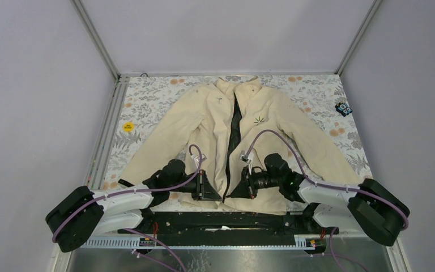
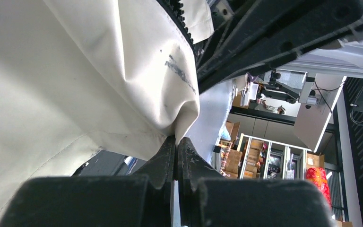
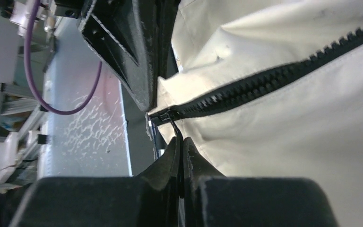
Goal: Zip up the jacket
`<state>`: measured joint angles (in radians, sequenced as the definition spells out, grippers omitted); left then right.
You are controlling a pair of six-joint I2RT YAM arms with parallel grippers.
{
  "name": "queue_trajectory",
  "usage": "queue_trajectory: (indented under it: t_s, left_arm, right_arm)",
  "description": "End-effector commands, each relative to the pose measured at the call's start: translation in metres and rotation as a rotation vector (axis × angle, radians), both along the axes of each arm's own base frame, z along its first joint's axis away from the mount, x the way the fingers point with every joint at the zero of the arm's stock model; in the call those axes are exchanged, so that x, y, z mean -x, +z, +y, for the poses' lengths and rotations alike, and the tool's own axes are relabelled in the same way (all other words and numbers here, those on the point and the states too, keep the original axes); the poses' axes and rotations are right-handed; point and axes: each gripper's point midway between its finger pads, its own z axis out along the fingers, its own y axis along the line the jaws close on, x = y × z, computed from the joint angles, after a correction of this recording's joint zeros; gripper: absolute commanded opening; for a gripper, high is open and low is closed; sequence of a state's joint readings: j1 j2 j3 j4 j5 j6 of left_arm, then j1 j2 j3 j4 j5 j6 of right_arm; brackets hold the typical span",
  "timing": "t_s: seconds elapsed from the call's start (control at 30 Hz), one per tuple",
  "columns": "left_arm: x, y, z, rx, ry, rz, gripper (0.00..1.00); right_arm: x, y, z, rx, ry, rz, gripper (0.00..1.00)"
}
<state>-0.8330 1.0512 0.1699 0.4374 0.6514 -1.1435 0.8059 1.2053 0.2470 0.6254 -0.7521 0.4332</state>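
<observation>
Lying flat and face up on the floral-patterned table, the jacket has its collar toward the far edge and its hem at the near edge, just in front of the arm bases. Both sleeves are spread outward and downward. The front is unfastened: a narrow dark gap runs along the zipper from collar to hem, exposing dark lining. A small dark logo sits on the chest panel to the right of the gap.

At the hem, the slider rests at the bottom end of the black zipper teeth. The right gripper is closed, its fingers pinching the thin pull tab that hangs from the slider. The left gripper is closed as well, clamping a fold of cream fabric at the lower corner of the opposite front panel. In the top view, the two grippers meet tip to tip at the hem, one on each side of the opening.

Purple cables arc from the wrists over the jacket. A round yellow sticker lies left of the left sleeve. A small dark object lies near the table's right edge.
</observation>
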Motion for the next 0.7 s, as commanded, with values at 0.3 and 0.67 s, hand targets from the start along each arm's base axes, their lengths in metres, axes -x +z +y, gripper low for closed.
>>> queue_trajectory:
  t_s: [0.3, 0.67]
  left_arm:
    - [-0.003, -0.013, -0.005, -0.112, -0.037, -0.006, 0.00]
    - [0.005, -0.040, -0.016, -0.200, -0.066, 0.017, 0.00]
  right_arm:
    - [-0.046, 0.013, -0.016, 0.441, -0.089, -0.364, 0.00]
    - [-0.125, 0.021, -0.040, 0.850, -0.136, -0.676, 0.00]
